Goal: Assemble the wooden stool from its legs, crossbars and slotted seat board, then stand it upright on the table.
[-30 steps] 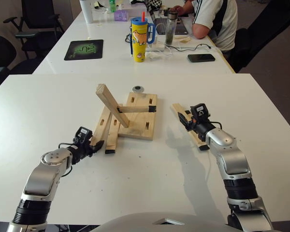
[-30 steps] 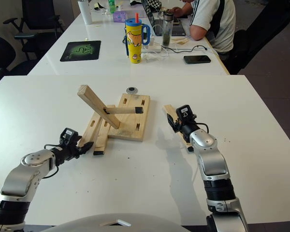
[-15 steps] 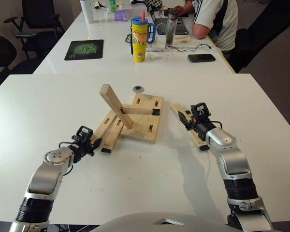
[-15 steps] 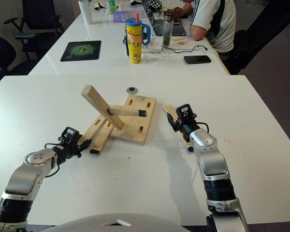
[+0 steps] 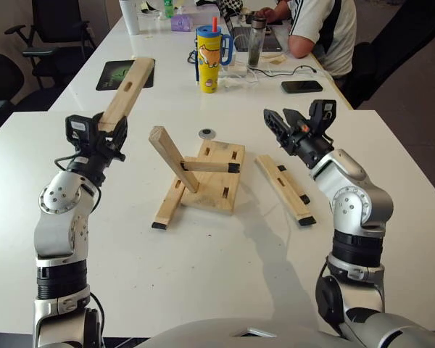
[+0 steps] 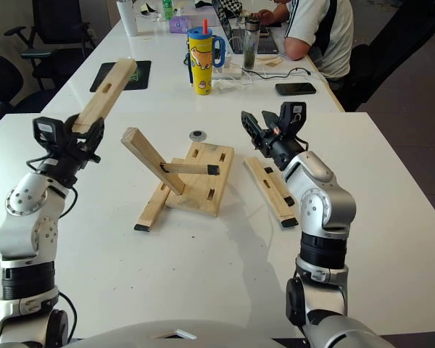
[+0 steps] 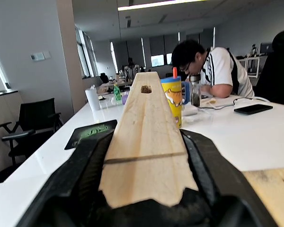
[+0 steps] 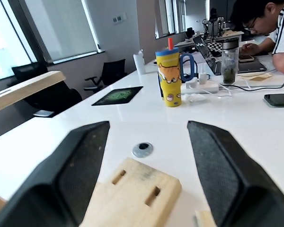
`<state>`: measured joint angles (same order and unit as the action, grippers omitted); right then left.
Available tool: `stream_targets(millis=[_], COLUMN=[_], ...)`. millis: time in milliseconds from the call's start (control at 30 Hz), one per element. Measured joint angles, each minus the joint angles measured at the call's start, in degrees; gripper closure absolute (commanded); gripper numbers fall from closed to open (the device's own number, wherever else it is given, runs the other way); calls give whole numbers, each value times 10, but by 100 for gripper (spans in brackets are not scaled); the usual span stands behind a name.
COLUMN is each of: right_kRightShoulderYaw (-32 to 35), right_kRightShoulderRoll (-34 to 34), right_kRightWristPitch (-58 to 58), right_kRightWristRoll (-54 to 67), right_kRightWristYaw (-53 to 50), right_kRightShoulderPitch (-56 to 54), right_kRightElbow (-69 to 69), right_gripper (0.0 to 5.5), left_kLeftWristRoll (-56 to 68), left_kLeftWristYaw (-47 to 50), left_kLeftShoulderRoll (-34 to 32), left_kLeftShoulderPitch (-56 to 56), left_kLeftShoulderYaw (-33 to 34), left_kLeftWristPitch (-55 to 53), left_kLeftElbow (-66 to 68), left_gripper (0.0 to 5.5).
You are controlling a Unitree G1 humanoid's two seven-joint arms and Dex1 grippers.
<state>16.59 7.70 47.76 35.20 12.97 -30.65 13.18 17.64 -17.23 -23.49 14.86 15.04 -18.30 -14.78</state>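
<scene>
L gripper (image 5: 105, 135) clamps leg (image 5: 130, 88), held high left of seat board (image 5: 222, 190); R gripper (image 5: 278, 118) fingers spread, empty.

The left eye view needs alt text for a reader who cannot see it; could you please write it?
The left gripper holds a slotted wooden leg raised above the white table, while the right gripper hovers open. Between them lies the seat board with a tilted leg and crossbar on it; a loose leg lies to its right.

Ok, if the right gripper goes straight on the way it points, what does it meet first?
Likely the table by the grommet, just past the far edge of the seat board. The right gripper is open; depth is uncertain.
</scene>
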Motion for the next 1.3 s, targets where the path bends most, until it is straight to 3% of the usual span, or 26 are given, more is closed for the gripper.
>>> stream_targets(millis=[200,433,633,1000,1300], right_kRightShoulderYaw=[95,114,97,31,7], right_kRightShoulderRoll=[-60,-81,-70,-15,3], right_kRightWristPitch=[96,78,26,5,-17], right_kRightWristRoll=[277,533,597,631,643], right_kRightWristYaw=[-137,-325,-371,-371,-351], right_kRightShoulderPitch=[-123,-211,-213,-173,-160], right_kRightElbow=[-33,-83,-86,-61,-60], right_gripper=[245,245,245,245,245], left_kLeftWristRoll=[81,220,238,246,224], left_kLeftWristYaw=[-28,-88,-114,-92,-112], left_kLeftShoulderRoll=[-5,-66,-101,-95,-104], left_kLeftShoulderPitch=[58,118,105,119,94], left_kLeftShoulderYaw=[1,-20,-36,-9,-31], left_kLeftWristPitch=[-26,-122,-157,-152,-143], left_kLeftElbow=[-72,-203,-218,-176,-183], left_gripper=[343,343,343,343,343])
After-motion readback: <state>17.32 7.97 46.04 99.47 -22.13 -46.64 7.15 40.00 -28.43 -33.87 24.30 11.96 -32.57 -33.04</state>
